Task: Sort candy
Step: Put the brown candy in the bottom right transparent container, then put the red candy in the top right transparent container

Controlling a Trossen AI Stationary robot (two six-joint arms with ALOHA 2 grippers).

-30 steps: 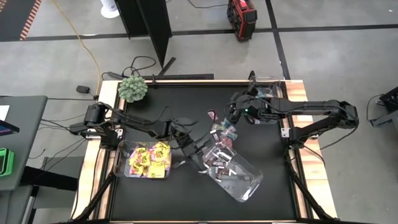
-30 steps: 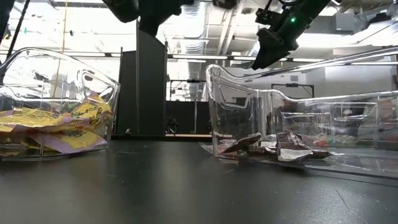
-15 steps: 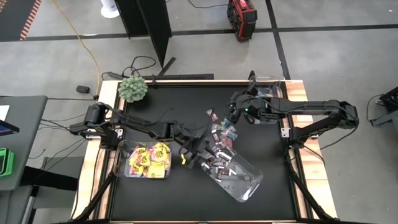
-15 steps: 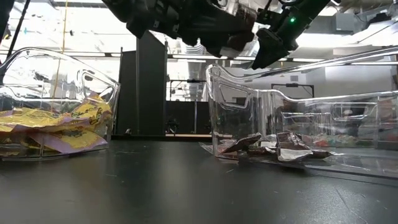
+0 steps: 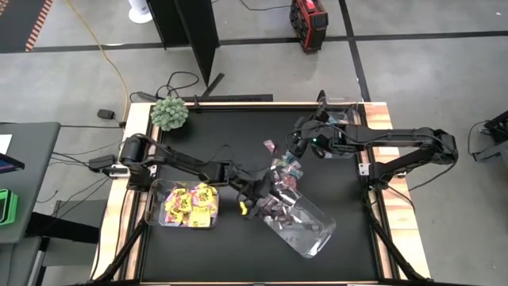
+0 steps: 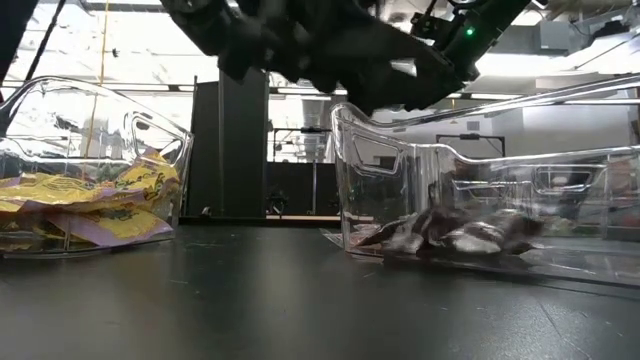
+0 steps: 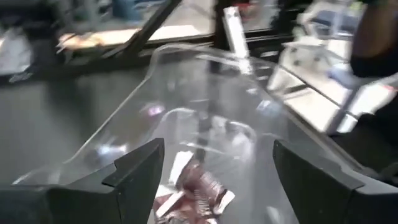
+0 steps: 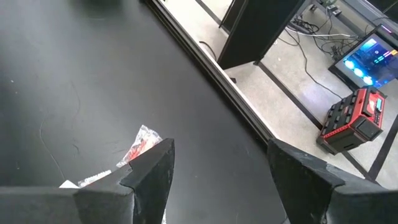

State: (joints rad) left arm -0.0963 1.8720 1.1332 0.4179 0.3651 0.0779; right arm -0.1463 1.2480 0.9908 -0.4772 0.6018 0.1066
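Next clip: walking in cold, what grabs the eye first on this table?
The left gripper, fingers spread, sits at the mouth of the clear bin lying skewed at centre-right, dark brown mini bars piled just below it. Next, the bright yellow packets fill the bin at the front left. The right gripper hangs open over loose teal-and-pink wrappers mid-table.

3 clear bins (image 5: 305,230), 1 plant (image 5: 169,113)

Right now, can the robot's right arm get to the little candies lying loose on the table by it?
Probably yes. The right end effector hangs open just above the loose candies, with bare black table around them. The left end effector is busy at the clear bin nearby, but not between them.
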